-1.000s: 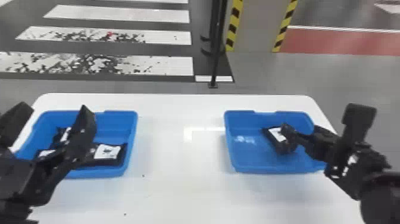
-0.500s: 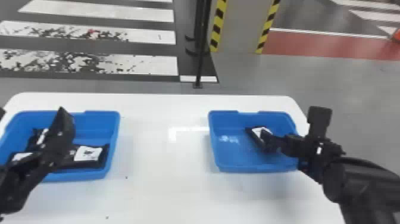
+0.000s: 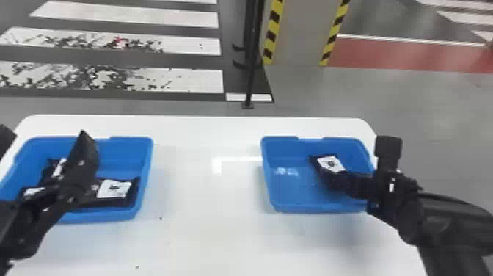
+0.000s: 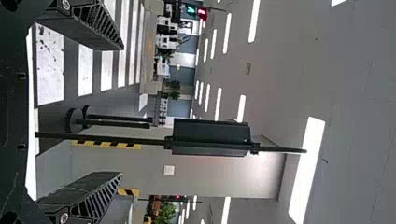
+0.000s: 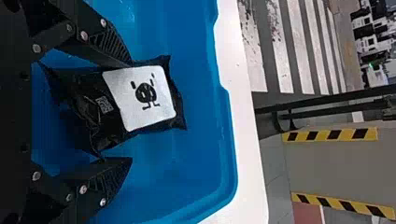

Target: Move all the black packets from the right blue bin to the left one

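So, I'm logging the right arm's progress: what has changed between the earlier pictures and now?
The right gripper has shifted left over the right blue bin, its tips nearer the bin's near side. The head view has swung right. No grip was taken or let go. The black packet and the left gripper stayed about as they were.

Black packet (image 5: 77,86) in right blue bin (image 3: 289,192): white label (image 5: 133,114), dark cartoon figure; small square code (image 5: 104,105) beside it
Packets (image 3: 110,202) in left bin (image 3: 123,156): white labels (image 3: 106,191), print too small to read
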{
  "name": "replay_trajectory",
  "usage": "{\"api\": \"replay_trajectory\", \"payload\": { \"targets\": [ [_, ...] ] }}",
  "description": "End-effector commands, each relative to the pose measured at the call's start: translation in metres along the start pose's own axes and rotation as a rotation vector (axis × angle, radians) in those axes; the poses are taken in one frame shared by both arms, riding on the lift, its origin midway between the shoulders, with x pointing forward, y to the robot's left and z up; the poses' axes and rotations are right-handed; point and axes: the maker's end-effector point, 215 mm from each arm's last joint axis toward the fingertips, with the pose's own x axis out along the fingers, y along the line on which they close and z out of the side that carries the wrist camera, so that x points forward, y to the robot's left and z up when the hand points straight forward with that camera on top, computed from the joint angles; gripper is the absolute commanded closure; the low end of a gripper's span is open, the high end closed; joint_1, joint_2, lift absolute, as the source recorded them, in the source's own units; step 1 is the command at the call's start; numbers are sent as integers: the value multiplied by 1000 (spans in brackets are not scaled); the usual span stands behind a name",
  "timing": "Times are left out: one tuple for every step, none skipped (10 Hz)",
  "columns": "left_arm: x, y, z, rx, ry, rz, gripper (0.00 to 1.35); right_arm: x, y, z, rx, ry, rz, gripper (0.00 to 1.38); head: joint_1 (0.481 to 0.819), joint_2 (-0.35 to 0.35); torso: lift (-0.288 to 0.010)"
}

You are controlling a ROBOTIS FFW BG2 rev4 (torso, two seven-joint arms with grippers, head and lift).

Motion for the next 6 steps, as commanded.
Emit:
{"api": "replay_trajectory", "payload": {
  "targets": [
    [0, -1, 0, 0, -2, -2, 84, -2, 8, -4, 8, 22, 19, 1075, 695, -139, -140],
    [0, -1, 1, -1, -4, -2, 85, -6, 25, 2, 2, 3, 53, 1162, 695, -139, -140],
    [0, -2, 0, -3, -4, -3, 93, -11, 44, 15, -7, -24, 94, 1171, 695, -129, -140],
    [1, -3, 2, -3, -9, -6, 93, -14, 56, 24, 0, -48, 126, 1179, 695, -109, -140],
    [2, -4, 3, -2, -16, -8, 93, -14, 66, 32, 22, -82, 170, 1179, 695, -89, -140],
    [2, -3, 6, -2, -26, -8, 93, -18, 81, 40, 54, -133, 237, 1179, 695, -77, -140]
  ]
}}
